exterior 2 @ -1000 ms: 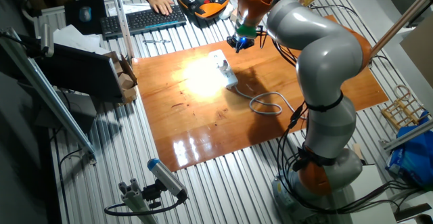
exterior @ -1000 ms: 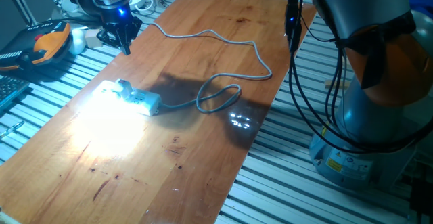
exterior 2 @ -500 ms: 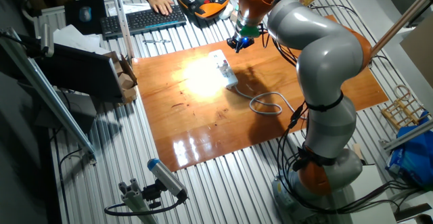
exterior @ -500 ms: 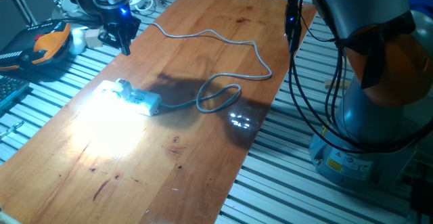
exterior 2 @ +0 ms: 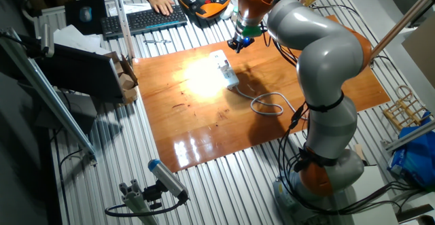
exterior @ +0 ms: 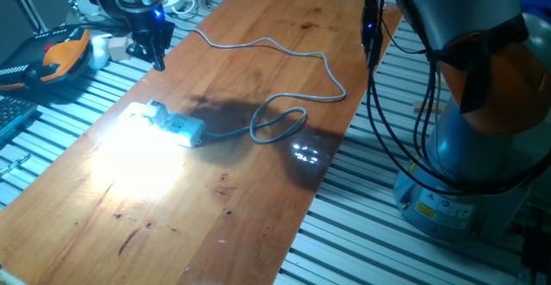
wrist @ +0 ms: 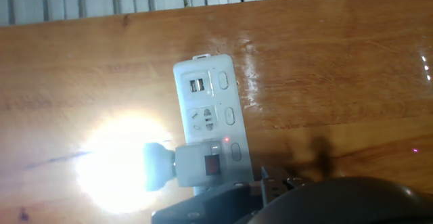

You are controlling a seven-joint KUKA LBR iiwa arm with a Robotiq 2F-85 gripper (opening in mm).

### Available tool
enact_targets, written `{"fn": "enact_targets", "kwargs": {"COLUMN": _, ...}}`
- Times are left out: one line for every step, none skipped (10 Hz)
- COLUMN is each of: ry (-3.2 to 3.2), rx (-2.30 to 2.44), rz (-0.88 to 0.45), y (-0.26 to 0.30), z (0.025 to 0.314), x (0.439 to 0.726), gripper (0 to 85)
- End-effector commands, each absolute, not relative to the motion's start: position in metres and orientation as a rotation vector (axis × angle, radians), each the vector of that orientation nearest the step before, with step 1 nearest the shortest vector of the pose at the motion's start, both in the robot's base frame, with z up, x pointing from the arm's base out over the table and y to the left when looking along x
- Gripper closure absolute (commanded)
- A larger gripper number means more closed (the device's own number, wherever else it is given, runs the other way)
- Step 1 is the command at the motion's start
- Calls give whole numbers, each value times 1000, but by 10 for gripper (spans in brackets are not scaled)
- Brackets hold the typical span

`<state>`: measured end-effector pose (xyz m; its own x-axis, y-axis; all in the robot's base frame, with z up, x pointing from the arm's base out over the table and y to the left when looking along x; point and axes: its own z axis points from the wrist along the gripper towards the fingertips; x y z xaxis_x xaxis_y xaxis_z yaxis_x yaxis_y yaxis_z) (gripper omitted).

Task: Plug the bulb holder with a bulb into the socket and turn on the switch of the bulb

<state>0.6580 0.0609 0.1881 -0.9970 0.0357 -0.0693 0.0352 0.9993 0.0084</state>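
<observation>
A wooden table (exterior: 258, 190) holds the socket (wrist: 210, 109) near its left edge. The bulb holder (wrist: 203, 166) is plugged in and its bulb glows bright. The gripper (exterior: 153, 46) hangs above, well apart; it is shut and empty. The grey cable (exterior: 284, 57) could snag the arm.

Gripper (exterior 2: 239, 43) hangs above the far edge of the wooden table (exterior 2: 204, 136), clear of the socket (exterior 2: 225, 68); jaws shut on nothing; socket lies flat, grey cable (exterior 2: 268, 106) looping off its near end; bright glare beside the strip washes out the bulb holder; keyboard (exterior 2: 143, 20) behind.
</observation>
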Motion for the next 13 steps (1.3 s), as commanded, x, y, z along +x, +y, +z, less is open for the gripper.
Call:
{"fn": "enact_targets", "kwargs": {"ry": 3073, "rx": 75, "rz": 12, "y": 61, "z": 188, "x": 658, "gripper": 850}}
{"fn": "enact_targets", "kwargs": {"ry": 3073, "rx": 77, "rz": 5, "y": 60, "z": 188, "x": 658, "gripper": 850}}
{"fn": "enact_targets", "kwargs": {"ry": 3074, "rx": 77, "rz": 10, "y": 60, "z": 188, "x": 658, "gripper": 850}}
{"fn": "enact_targets", "kwargs": {"ry": 3074, "rx": 82, "rz": 10, "y": 60, "z": 188, "x": 658, "gripper": 850}}
{"fn": "enact_targets", "kwargs": {"ry": 3074, "rx": 92, "rz": 22, "y": 60, "z": 188, "x": 658, "gripper": 850}}
{"fn": "enact_targets", "kwargs": {"ry": 3077, "rx": 99, "rz": 29, "y": 61, "z": 188, "x": 658, "gripper": 850}}
{"fn": "enact_targets", "kwargs": {"ry": 3075, "rx": 108, "rz": 30, "y": 61, "z": 188, "x": 658, "gripper": 850}}
{"fn": "enact_targets", "kwargs": {"ry": 3074, "rx": 108, "rz": 30, "y": 61, "z": 188, "x": 658, "gripper": 850}}
{"fn": "enact_targets", "kwargs": {"ry": 3074, "rx": 111, "rz": 30, "y": 62, "z": 188, "x": 658, "gripper": 850}}
{"fn": "enact_targets", "kwargs": {"ry": 3074, "rx": 108, "rz": 30, "y": 62, "z": 188, "x": 658, "gripper": 850}}
{"fn": "enact_targets", "kwargs": {"ry": 3074, "rx": 104, "rz": 27, "y": 62, "z": 188, "x": 658, "gripper": 850}}
{"fn": "enact_targets", "kwargs": {"ry": 3072, "rx": 101, "rz": 27, "y": 62, "z": 188, "x": 658, "gripper": 850}}
{"fn": "enact_targets", "kwargs": {"ry": 3072, "rx": 101, "rz": 27, "y": 62, "z": 188, "x": 658, "gripper": 850}}
